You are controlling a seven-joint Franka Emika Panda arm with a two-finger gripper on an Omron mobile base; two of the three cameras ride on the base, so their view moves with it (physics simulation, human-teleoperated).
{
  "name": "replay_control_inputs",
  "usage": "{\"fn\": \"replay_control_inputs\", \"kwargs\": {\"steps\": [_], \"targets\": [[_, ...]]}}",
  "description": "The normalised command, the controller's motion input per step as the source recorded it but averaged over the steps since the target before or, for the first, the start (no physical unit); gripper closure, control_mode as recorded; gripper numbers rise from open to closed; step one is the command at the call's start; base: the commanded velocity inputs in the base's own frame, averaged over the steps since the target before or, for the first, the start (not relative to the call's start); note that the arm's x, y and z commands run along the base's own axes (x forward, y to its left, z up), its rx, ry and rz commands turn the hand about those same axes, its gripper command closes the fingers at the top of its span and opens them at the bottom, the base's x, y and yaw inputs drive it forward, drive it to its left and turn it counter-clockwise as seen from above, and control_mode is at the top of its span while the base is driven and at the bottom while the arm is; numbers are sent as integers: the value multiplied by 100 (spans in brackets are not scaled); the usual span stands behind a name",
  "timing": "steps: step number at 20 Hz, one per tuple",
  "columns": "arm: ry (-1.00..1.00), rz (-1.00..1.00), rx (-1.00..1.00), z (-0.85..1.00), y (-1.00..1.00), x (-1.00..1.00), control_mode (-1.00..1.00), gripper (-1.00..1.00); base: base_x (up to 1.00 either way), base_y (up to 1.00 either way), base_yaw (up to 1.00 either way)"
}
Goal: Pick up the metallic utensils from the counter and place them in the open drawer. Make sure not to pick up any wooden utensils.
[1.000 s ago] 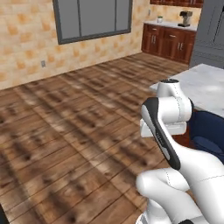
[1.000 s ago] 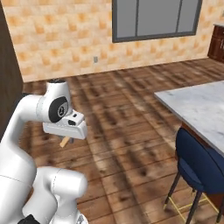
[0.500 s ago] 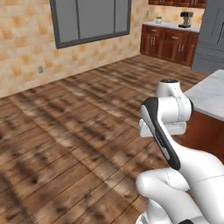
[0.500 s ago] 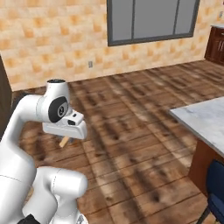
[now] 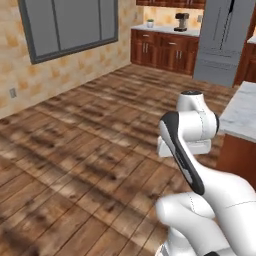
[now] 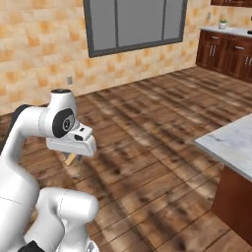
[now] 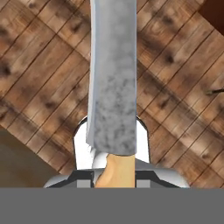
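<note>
Step in hand: carrying. One metallic utensil, a knife [image 7: 113, 87] with a grey blade and a short tan handle, is held and being taken toward the drawer; this is a judgement from the grip and the open floor around the arm.

Fingers: the gripper [image 7: 114, 173] is clamped on the knife's tan handle, with the blade running straight out along the hand's line of sight. In the right base view the tan handle end [image 6: 71, 159] pokes out beneath the white hand.

Where the knife is: in the air above the wooden plank floor [image 5: 75, 145], not over any bench.

Bench: a corner of the marble bench [image 6: 231, 145] on its reddish-brown base sits at the right edge of both base views, well apart from the hand. No utensils can be made out on the part that shows.

Drawer: none open can be picked out here; the far cabinets [image 5: 165, 50] along the wall look shut.

Next move calls for: bringing the open drawer within reach, lowering the hand over its flat bottom, keeping the blade level enough to clear the drawer front, then parting the fingers.

Left to do, as judged: this knife to stow, and the all-silver utensil.
</note>
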Motion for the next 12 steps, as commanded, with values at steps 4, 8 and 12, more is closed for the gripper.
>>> {"fn": "replay_control_inputs", "kwargs": {"steps": [4, 8, 12], "targets": [[0, 0, 0, 0, 0, 0, 100, 100, 100, 19, -27], [0, 0, 0, 0, 0, 0, 100, 100, 100, 33, -16], [0, 0, 0, 0, 0, 0, 100, 100, 100, 63, -27]]}}
